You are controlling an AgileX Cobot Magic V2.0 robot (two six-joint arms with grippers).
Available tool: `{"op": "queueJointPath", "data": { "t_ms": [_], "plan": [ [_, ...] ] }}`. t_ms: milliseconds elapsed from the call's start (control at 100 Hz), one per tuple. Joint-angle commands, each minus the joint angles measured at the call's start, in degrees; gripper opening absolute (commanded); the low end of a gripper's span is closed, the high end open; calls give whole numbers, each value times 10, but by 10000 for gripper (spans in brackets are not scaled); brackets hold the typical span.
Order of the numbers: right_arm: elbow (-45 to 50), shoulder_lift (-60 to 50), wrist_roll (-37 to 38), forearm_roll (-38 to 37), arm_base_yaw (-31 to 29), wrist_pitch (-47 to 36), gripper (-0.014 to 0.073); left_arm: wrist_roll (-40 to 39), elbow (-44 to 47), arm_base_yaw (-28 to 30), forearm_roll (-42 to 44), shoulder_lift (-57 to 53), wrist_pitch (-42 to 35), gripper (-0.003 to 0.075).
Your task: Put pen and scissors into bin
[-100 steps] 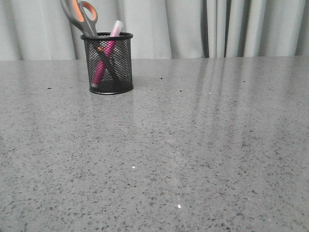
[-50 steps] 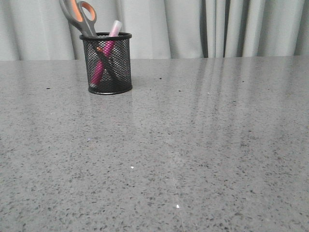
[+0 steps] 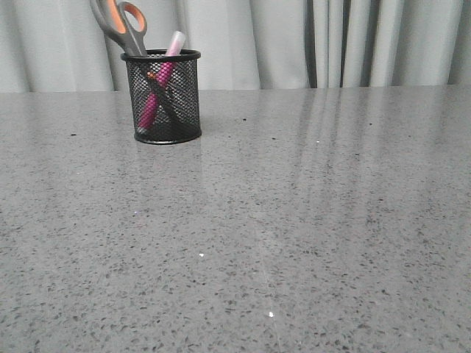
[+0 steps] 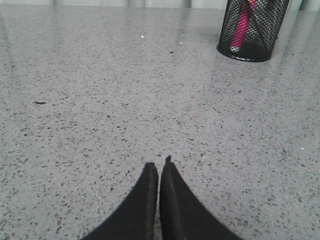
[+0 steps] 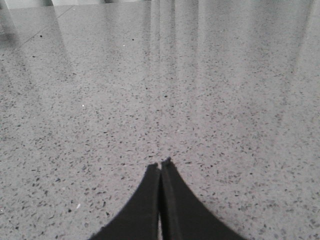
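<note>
The black wire-mesh bin (image 3: 163,99) stands upright at the far left of the grey speckled table. The magenta pen (image 3: 156,92) leans inside it, its pale cap above the rim. The scissors (image 3: 121,23) stand in it blades down, grey and orange handles sticking out. The bin (image 4: 252,30) and pen (image 4: 241,27) also show in the left wrist view. My left gripper (image 4: 159,166) is shut and empty, low over the table, well short of the bin. My right gripper (image 5: 160,165) is shut and empty over bare table. Neither gripper shows in the front view.
Pale curtains (image 3: 316,40) hang behind the table's far edge. The grey speckled tabletop (image 3: 294,220) stretches wide to the right of the bin and towards the front. A small dark speck (image 4: 39,103) lies on the table in the left wrist view.
The front view shifted very slightly a second ago, so the bin sits a touch left and higher in the picture. Since half a second ago nothing has moved.
</note>
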Motion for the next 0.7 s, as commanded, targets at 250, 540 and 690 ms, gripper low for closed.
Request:
{"op": "queueJointPath", "data": {
  "t_ms": [250, 540, 690],
  "plan": [
    [8, -11, -2, 0, -5, -24, -69, -5, 24, 1, -8, -19, -24, -19],
    [8, -11, -2, 0, -5, -23, -69, -5, 24, 1, -8, -19, -24, -19],
    [8, -11, -2, 0, -5, -23, -69, -5, 24, 1, -8, -19, -24, -19]
  ]
}}
